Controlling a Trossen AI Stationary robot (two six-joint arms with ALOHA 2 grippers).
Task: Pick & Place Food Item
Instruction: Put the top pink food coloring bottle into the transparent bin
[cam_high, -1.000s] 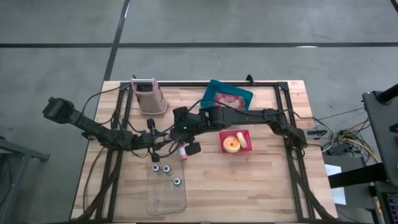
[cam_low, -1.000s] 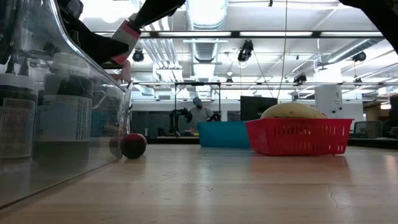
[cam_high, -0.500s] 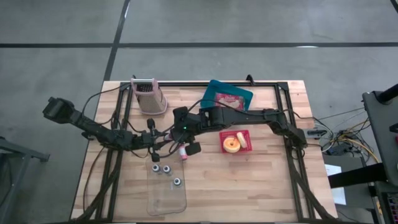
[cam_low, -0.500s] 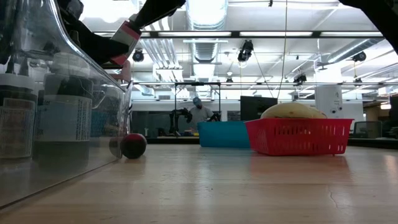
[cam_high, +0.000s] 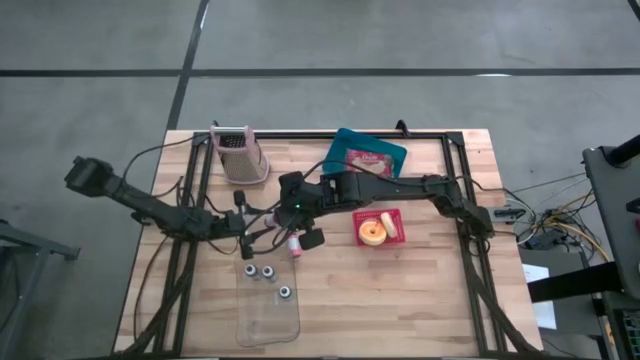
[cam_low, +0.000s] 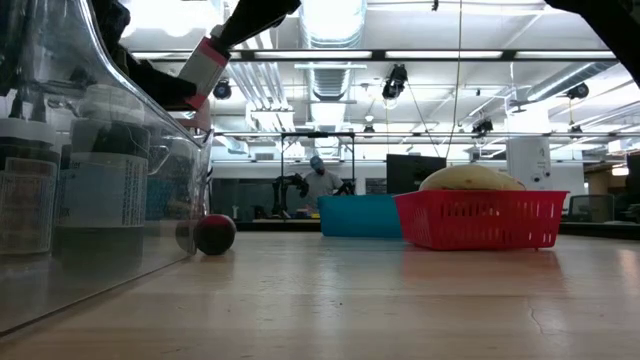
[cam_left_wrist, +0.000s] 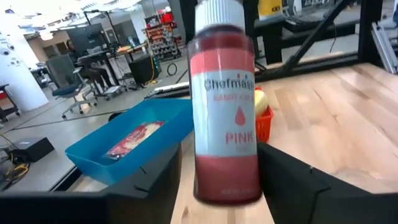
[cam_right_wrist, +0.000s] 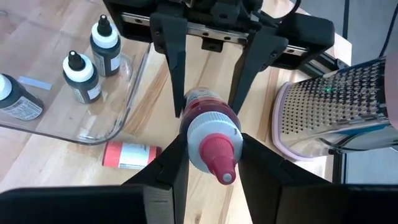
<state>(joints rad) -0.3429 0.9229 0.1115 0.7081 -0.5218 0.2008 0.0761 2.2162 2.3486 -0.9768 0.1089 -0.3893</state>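
Note:
A pink food-colouring bottle (cam_right_wrist: 208, 124) with a white cap and red nozzle hangs in the air between my two grippers, above the table's middle. My right gripper (cam_right_wrist: 211, 152) is shut on its cap end. My left gripper (cam_left_wrist: 224, 186) is open; its fingers (cam_right_wrist: 177, 81) stand on either side of the bottle's base (cam_left_wrist: 225, 186), with narrow gaps showing. In the high view the grippers meet near the left gripper (cam_high: 262, 228) and the right gripper (cam_high: 290, 215). A red basket (cam_high: 392, 240) holds a ring-shaped pastry (cam_high: 372, 231). A blue tray (cam_high: 345, 145) holds a packaged food item. My right gripper pinches the bottle's cap end (cam_right_wrist: 198, 142) between its two fingers, one on each side of the white cap. The nozzle points back toward the wrist camera. The bottle is lifted clear of the table and tilted, as the low view (cam_low: 205, 65) shows.
A second pink bottle (cam_high: 294, 248) lies on its side on the table below the grippers. A clear tray (cam_high: 270, 318) with three dark bottles sits near the front. A metal grater (cam_high: 240, 155) stands at the far left. The black frame rails run along the table's edges.
My left arm has barely moved, but its gripper has opened at the bottle. The bottle stays in my right gripper.

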